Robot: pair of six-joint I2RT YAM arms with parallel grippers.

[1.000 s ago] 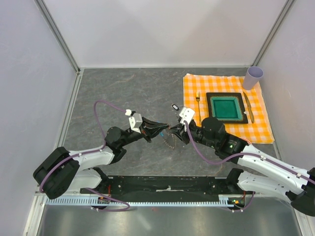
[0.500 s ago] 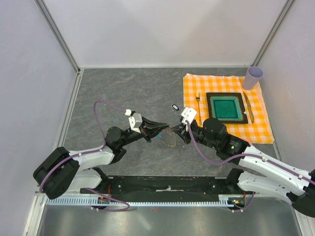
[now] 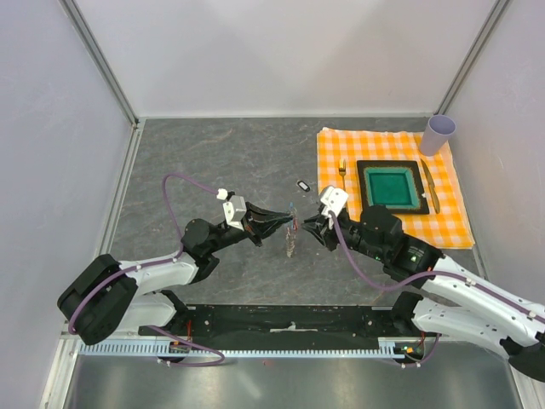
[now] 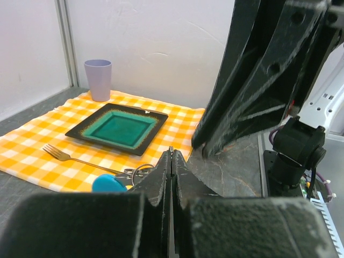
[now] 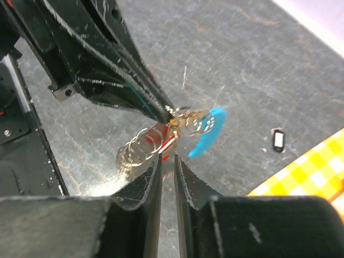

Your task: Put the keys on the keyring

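Keyring (image 3: 291, 240) now plumb, mid-table (image 3: 213, 162)

Biggest change in the last second is the keyring (image 3: 291, 243). It was a loose curl of chain under the two grippers, then a blurry swinging blob half a second ago, and now it hangs in a tight, straight bunch just below the tip of the left gripper (image 3: 292, 223). The right arm (image 3: 383, 237) has also backed off toward its own side. Its elbow sits a bit further right and lower, and the white camera block (image 3: 334, 200) on the wrist has slid right too, so it now overlaps the handle end of the fork (image 3: 341, 168). The right gripper (image 3: 304, 225) went with it and is just beside the chain.
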